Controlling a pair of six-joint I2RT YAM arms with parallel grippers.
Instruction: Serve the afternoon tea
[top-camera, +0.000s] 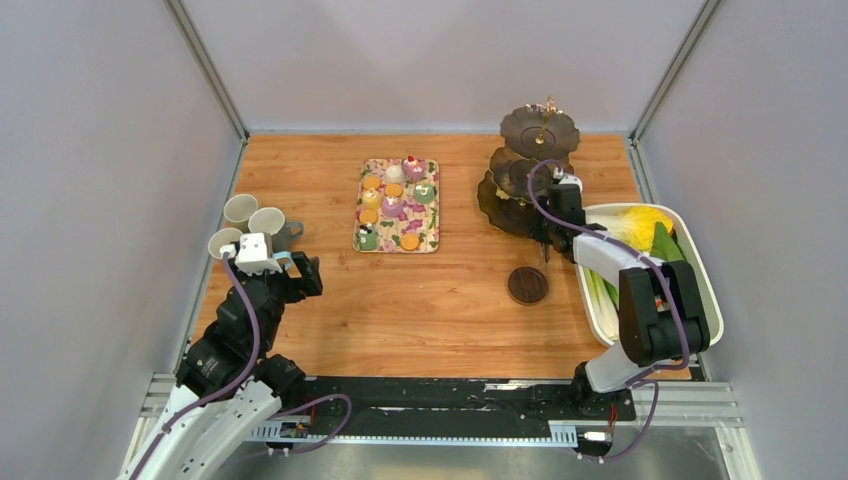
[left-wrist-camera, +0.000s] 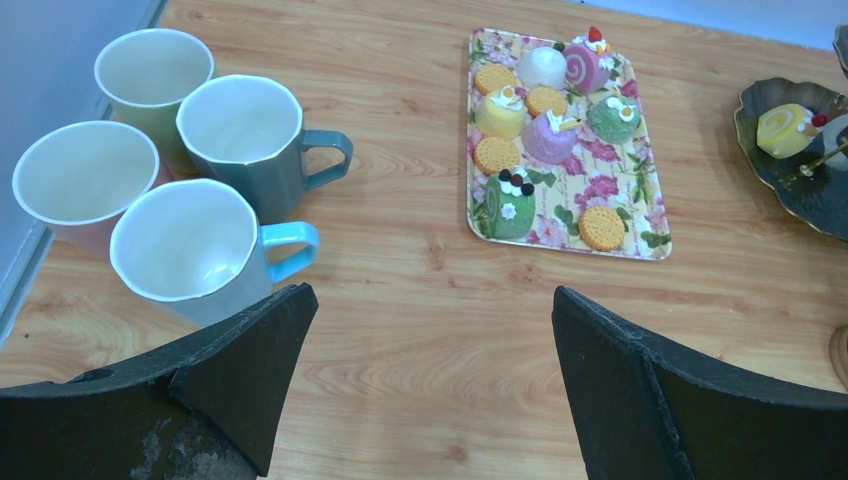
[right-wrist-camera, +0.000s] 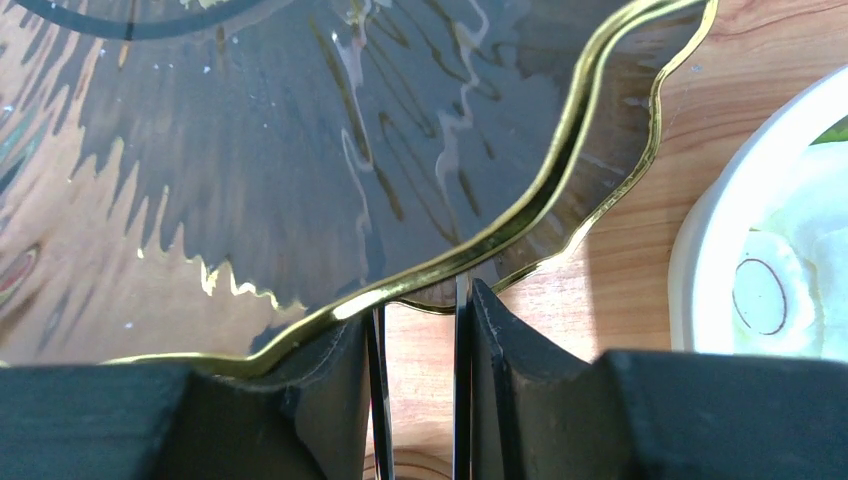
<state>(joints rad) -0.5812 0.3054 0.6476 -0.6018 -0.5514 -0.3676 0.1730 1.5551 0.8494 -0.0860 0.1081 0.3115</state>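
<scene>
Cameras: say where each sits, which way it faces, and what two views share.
Top external: above and behind the arms, looking down on the table; both arms show, left gripper and right gripper included.
Left wrist: on the left arm, looking across the table at mugs and tray; its open fingers frame the bottom.
Right wrist: on the right arm, close on the stand's rim; its fingers fill the bottom.
Shared: top external and left wrist both show mugs, tray, stand.

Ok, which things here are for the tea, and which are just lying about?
For the tea: cakes, tray, stand, mugs, coaster.
Lying about: tub, vegetables.
</scene>
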